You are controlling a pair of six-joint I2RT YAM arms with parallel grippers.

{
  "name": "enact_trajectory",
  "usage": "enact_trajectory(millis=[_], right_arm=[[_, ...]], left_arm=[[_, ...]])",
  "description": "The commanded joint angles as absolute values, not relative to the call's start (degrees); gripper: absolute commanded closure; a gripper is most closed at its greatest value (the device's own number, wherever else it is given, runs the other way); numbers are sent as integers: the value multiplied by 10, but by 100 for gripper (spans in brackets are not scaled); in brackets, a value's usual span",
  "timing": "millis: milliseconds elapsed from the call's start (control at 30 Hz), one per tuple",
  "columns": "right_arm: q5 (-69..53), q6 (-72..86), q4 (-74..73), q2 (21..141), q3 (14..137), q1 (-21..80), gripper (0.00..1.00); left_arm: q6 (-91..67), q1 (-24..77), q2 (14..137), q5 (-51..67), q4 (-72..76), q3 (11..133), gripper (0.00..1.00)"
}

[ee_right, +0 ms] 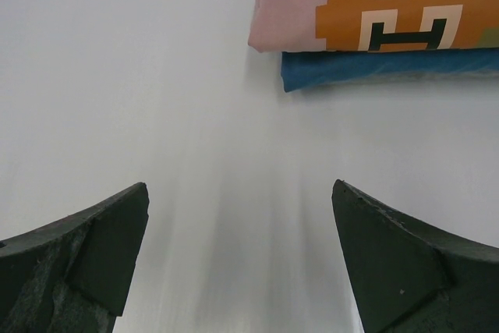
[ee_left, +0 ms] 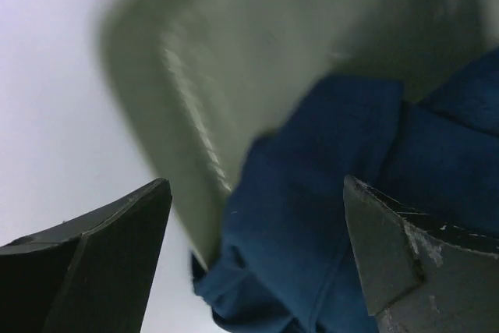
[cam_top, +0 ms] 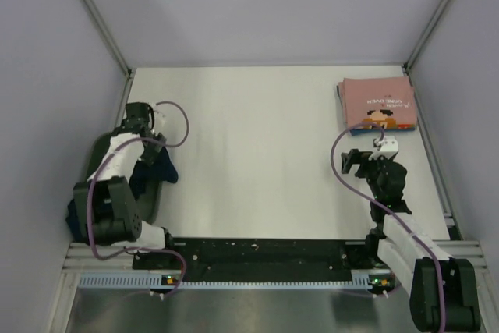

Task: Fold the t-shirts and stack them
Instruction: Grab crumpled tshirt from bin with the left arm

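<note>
The left gripper [ee_left: 256, 185] gapes wide and empty over the crumpled navy shirt [ee_left: 312, 216] in the green tray [ee_left: 195, 60], near left. The right gripper [ee_right: 240, 186], equally wide and empty, hangs above the table [ee_right: 117, 76] just short of the folded pink shirt [ee_right: 296, 5] stacked on a blue shirt [ee_right: 374, 68], far right.

I count t-shirts, three: one pink printed cloth t-shirt [cam_top: 376, 104], one folded blue cloth t-shirt [ee_right: 374, 70], one crumpled navy blue cloth t-shirt [ee_left: 312, 216]. Dark green plastic tray [ee_left: 234, 52], one.

White tabletop [cam_top: 257, 154], plain pale grey walls [cam_top: 265, 5], metal corner posts [cam_top: 97, 17], soft even light
</note>
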State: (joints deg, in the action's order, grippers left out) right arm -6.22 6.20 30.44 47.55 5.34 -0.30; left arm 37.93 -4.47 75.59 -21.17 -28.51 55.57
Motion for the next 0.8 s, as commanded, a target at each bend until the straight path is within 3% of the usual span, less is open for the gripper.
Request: enact_trajectory(millis=[0,133,167,200,267,300,467,633,767], right_arm=[[-70,64,325,479,70,-6,1],[-72,63,323,483,74,-6,1],[-73,63,324,484,74,-6,1],[-73,64,324,485,74,-6,1],[-72,64,323,481,71,-6,1],[-71,63,324,476,69,-6,1],[-63,66,323,464,63,-6,1],[-60,67,309,461,69,-6,1],[-75,71,277,447,87,-6,1]], left_arm=[[375,-119,859,-173,-431,594,4],[392,-149,910,-148,-393,578,3],[392,-156,925,-142,-396,586,8],[391,-163,939,-129,-405,594,23],[389,-168,950,-120,-424,607,90],[388,-167,947,-120,-426,607,100],[397,-168,875,-122,-418,601,100],[389,-160,718,-114,-407,666,100],[381,-128,614,95,-465,799,100]])
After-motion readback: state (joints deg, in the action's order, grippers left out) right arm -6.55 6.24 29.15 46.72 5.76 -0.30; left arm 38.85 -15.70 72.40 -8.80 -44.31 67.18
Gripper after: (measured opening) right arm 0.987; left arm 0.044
